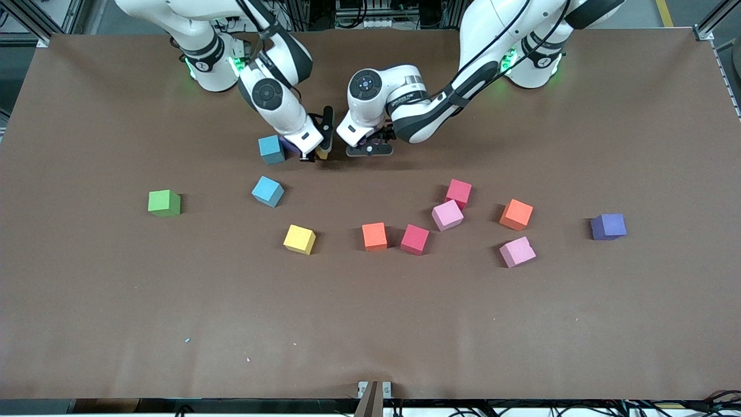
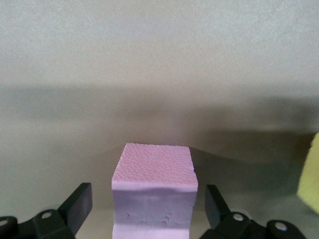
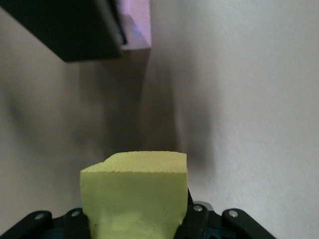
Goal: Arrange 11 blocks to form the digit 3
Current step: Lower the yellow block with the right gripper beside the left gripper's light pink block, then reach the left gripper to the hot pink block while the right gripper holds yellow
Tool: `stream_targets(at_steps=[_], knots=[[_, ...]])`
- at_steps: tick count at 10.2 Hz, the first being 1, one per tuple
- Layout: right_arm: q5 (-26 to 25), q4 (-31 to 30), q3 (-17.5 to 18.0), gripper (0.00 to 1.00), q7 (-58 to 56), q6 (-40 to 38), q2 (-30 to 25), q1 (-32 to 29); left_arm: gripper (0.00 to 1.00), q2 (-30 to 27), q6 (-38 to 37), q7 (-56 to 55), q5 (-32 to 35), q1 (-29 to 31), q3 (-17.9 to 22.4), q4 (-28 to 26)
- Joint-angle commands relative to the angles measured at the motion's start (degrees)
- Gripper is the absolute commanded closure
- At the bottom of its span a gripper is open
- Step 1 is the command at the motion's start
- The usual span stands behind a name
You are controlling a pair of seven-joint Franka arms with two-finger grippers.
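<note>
Two grippers low over the counter (image 1: pixel 116 318), each at one cube.

The left gripper (image 2: pixel 149 211) has wide fingers (image 2: pixel 79 204) apart from the upright pink cube (image 2: pixel 153 191) between them; the right gripper (image 3: pixel 137 219) clamps the yellow cube (image 3: pixel 134 194).

Brown table cover (image 1: pixel 370 324) (matte, evenly lit), aluminium frame rails (image 1: pixel 715 26) at corners, cables along edges

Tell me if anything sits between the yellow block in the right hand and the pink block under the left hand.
Nothing visible does. The right hand is shut on the yellow block, and only bare table separates it from the pink block, which stands between the left hand's open fingers.
</note>
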Motion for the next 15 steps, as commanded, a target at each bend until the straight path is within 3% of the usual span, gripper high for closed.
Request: stream_targets(at_steps=[1, 4, 7, 12, 15], knots=[[1.08, -0.94, 0.03, 1.0, 0.52, 1.32, -0.74, 1.62, 0.0, -3.48, -5.33, -0.98, 0.72, 1.83, -0.44, 0.61], [1.08, -0.77, 0.03, 1.0, 4.01, 2.29, -0.48, 3.55, 0.0, -7.7, -6.67, -0.63, -2.61, 7.09, -1.84, 1.05], [0.9, 1.59, -0.06, 1.0, 7.37, 2.56, 0.92, 7.42, 0.0, -9.47, -8.15, -0.37, -3.15, 16.05, -6.67, 3.23], [-1.99, 7.92, -0.5, 1.0, 7.64, 2.12, 6.36, 9.19, 0.0, -9.13, -10.09, 0.6, -3.15, 25.03, -6.77, 7.45], [-7.62, 9.08, -0.94, 1.0, 7.73, -0.59, 6.38, 7.7, 0.0, -6.76, -12.38, 2.36, -2.97, 25.05, -4.5, 13.51]])
